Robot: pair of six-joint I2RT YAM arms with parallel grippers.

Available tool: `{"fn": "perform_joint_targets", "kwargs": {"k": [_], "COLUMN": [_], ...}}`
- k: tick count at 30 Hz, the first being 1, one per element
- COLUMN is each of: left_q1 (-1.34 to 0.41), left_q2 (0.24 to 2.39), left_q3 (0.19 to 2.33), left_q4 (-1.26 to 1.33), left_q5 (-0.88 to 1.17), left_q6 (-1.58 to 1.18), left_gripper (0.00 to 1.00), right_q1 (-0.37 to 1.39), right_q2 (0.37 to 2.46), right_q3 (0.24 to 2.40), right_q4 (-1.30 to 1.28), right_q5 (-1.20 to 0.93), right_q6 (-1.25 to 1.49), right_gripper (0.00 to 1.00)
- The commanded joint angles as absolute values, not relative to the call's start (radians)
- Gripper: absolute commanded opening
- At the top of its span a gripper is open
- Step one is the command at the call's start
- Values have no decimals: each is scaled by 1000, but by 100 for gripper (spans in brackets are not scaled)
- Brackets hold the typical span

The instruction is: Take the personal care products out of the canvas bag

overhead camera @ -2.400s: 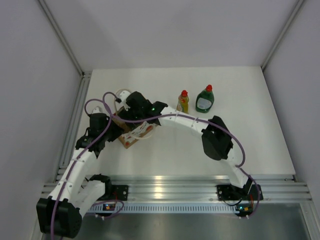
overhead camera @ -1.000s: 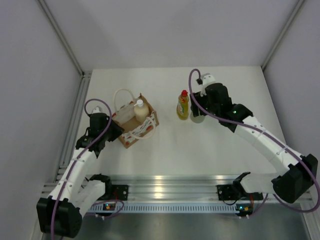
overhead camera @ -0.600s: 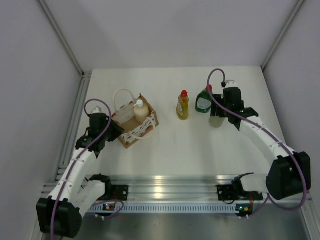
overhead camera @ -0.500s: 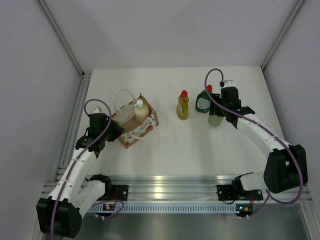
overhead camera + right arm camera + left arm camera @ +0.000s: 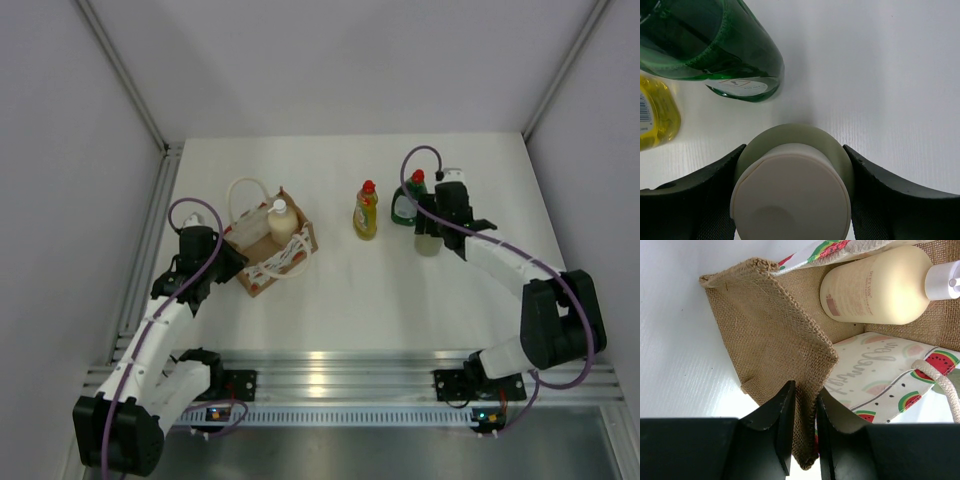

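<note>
We see a white table (image 5: 350, 300) closed in by plain pale walls (image 5: 350, 60), with an aluminium rail (image 5: 340, 375) along its near edge where the two arms are bolted. On the left half stands the one canvas bag (image 5: 262, 262), open at the top, one white rope loop (image 5: 243, 190) rising at its far side. The left gripper (image 5: 236, 265) reaches the bag's near-left side. From above we cannot tell what it does there. The left wrist view shows the two black fingers (image 5: 785, 430) pinching the bag's burlap wall (image 5: 765, 340) between them, and it also shows the watermelon print (image 5: 940, 362) on the lining, which the top camera gives only as red and white marks. We count four bottles. One, the cream pump bottle (image 5: 280, 222), is inside the bag, leaning against its far wall, and the left wrist view shows it lying along the burlap (image 5: 875, 287). The other three are out on the right half of the table. The yellow bottle (image 5: 366, 210) stands alone, the dark green bottle (image 5: 406, 200) is just right of it, and the cream cylinder (image 5: 428, 243) is just beside the green one on its near side. The right gripper (image 5: 430, 228) is at the cylinder. The right wrist view looks straight down on the cylinder's white cap (image 5: 790, 200), with a finger (image 5: 705, 200) pressed against each side of the body, so the right gripper is clamped on it. The green bottle's base (image 5: 715, 45) is close by but apart from the cylinder, and the yellow one (image 5: 655, 120) shows at the left edge. The cylinder appears to rest on the table, though we cannot be sure.
</note>
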State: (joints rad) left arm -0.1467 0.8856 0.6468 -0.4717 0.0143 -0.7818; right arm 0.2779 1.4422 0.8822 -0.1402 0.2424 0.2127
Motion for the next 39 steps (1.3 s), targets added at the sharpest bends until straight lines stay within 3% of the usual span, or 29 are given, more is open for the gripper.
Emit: {"fn": "perform_joint_targets", "kwargs": {"k": [1, 3, 6, 10, 15, 23, 26, 30, 39], "left_q1": [-147, -147, -147, -147, -147, -147, -147, -147, -147], "left_q2": [874, 882, 882, 879, 877, 885, 896, 894, 879], "left_q3": [647, 649, 649, 649, 652, 658, 661, 666, 650], "left_q4": [-471, -471, -469, -469, -471, -469, -468, -471, -471], "left_q5": [23, 23, 23, 25, 34, 34, 38, 51, 51], "left_q6": [-776, -776, -776, -770, -770, -770, -767, -758, -759], "left_gripper": [27, 27, 29, 30, 30, 31, 31, 30, 31], "right_q1": [294, 298, 302, 327, 397, 704, 813, 893, 922], "right_q2": [1407, 1408, 1396, 1365, 1272, 1224, 1276, 1419, 1656], "right_q3": [905, 908, 919, 930, 965, 1045, 1071, 1208, 1474], "right_q4": [43, 35, 8, -15, -64, 9, 63, 5, -112], "right_q5": [293, 293, 295, 308, 331, 230, 190, 307, -36], "right_q6": [207, 207, 203, 196, 181, 127, 77, 43, -38], "right_gripper": [62, 75, 85, 93, 92, 86, 84, 84, 83]}}
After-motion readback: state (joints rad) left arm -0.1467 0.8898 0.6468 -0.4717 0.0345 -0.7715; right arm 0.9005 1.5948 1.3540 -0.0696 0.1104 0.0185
